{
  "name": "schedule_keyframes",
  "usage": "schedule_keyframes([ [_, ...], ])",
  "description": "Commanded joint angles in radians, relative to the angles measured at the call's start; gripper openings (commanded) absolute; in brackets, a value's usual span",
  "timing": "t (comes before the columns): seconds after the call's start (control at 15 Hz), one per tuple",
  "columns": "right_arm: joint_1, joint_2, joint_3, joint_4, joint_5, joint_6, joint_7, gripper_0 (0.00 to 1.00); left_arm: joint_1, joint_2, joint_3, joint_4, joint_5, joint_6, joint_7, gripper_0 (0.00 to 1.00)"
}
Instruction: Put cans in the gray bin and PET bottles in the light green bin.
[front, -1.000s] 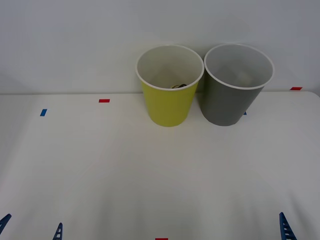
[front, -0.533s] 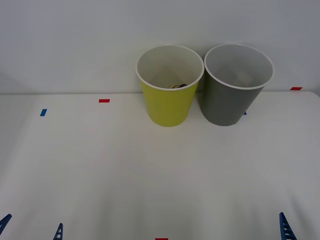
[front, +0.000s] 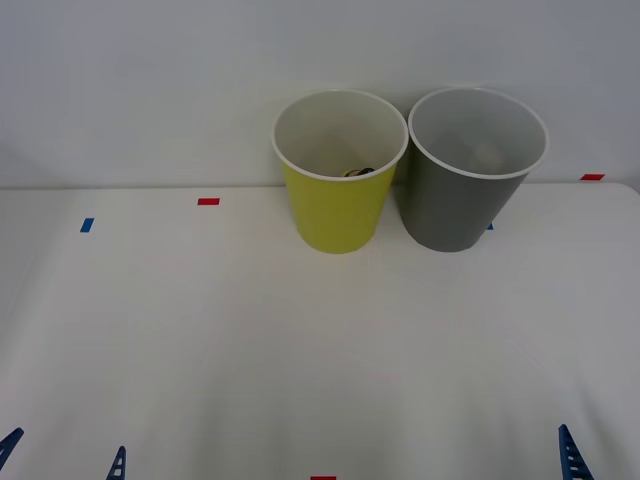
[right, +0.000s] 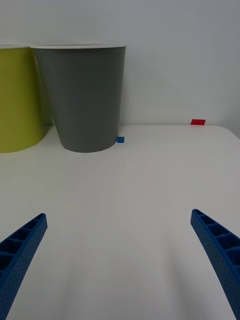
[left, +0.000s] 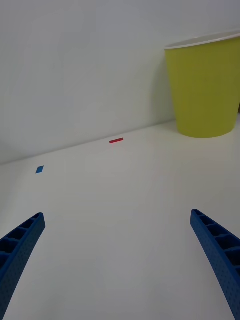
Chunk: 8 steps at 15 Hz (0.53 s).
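Front view has the light green bin (front: 339, 190) and the gray bin (front: 468, 180) standing upright side by side at the far edge of the white table (front: 300, 340), rims just about touching. Something dark lies inside the green bin, probably the PET bottle (front: 358, 172), but it's too hidden to tell. The left gripper (left: 120, 265) sits low at the near left with fingers spread wide, nothing between them. Same deal with the right gripper (right: 120, 265) at the near right, facing the gray bin.

White table (front: 300, 340) bears red tape marks (front: 208, 201) and blue ones (front: 87, 225).
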Motion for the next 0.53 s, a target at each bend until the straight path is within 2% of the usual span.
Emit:
schedule_keyframes([
  [0.07,0.000,0.000,0.000,0.000,0.000,0.000,0.000,1.00,0.000,0.000,0.000,0.000,0.000,0.000,0.000,1.00],
  [0.53,0.000,0.000,0.000,0.000,0.000,0.000,0.000,1.00,0.000,0.000,0.000,0.000,0.000,0.000,0.000,1.00],
])
